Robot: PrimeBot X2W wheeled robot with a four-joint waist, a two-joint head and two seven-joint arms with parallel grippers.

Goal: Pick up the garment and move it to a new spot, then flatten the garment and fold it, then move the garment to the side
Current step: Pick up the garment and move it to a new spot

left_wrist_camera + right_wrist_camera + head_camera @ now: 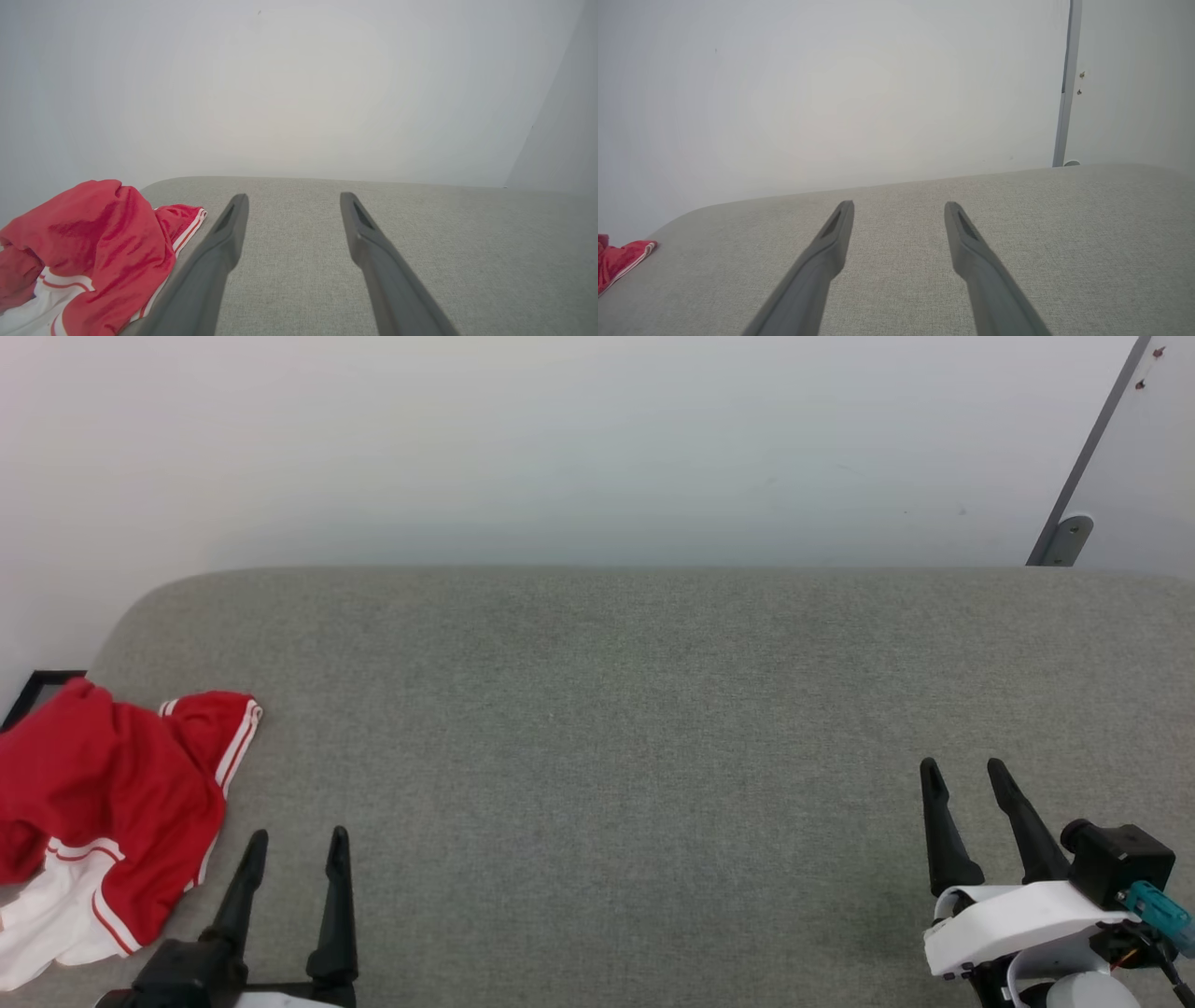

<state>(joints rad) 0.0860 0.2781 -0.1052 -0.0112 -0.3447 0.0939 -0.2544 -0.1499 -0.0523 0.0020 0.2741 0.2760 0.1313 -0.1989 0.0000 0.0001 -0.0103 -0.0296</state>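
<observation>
Crumpled red shirt (103, 803) at the grey cushion's (607, 756) left edge; left gripper (297, 840) just beside it, fingers spread, empty; right gripper (966, 773) well apart, likewise spread, empty

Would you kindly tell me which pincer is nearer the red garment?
The left pincer, right beside the garment; the right pincer stands far across the grey surface.
</observation>
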